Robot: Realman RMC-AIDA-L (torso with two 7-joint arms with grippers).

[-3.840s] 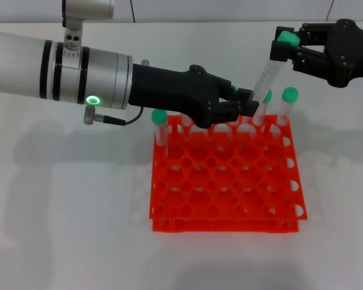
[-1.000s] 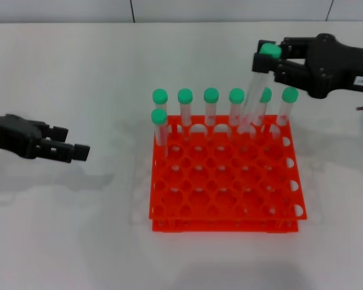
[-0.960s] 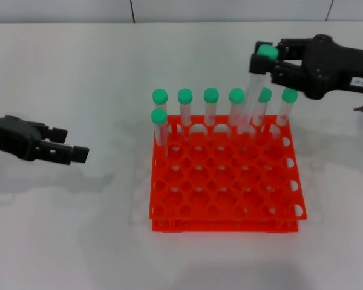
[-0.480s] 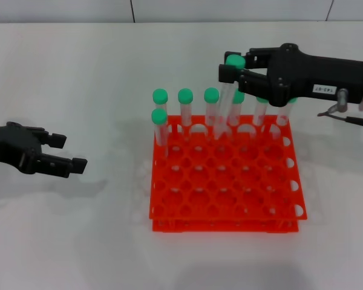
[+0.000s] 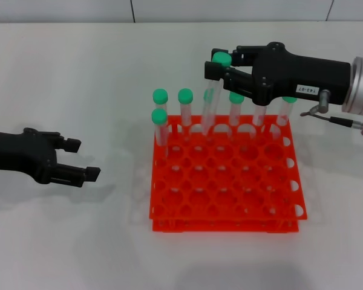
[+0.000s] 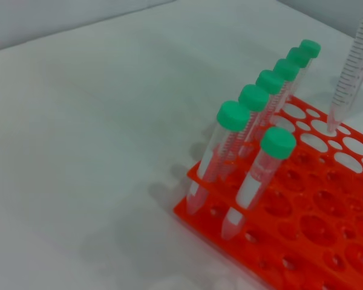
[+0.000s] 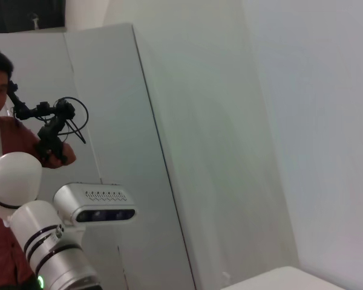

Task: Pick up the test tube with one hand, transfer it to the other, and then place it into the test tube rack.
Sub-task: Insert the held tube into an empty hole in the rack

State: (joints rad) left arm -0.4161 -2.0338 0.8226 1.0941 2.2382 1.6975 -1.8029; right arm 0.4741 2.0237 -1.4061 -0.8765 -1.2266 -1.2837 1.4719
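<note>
1. White matte worktop (image 5: 78,241) is spread under a bright orange-red two-tiered plastic rack (image 5: 227,181) set right of its centre.
2. Near the far right corner, the black two-fingered right gripper (image 5: 221,65) is closed on the green cap of a slender clear test tube (image 5: 210,99), hung tilted over the rack's far row.
3. Handover is judged done; only insertion remains.
4. Near the left edge, the black left gripper (image 5: 78,160) is held fully open, empty.
</note>
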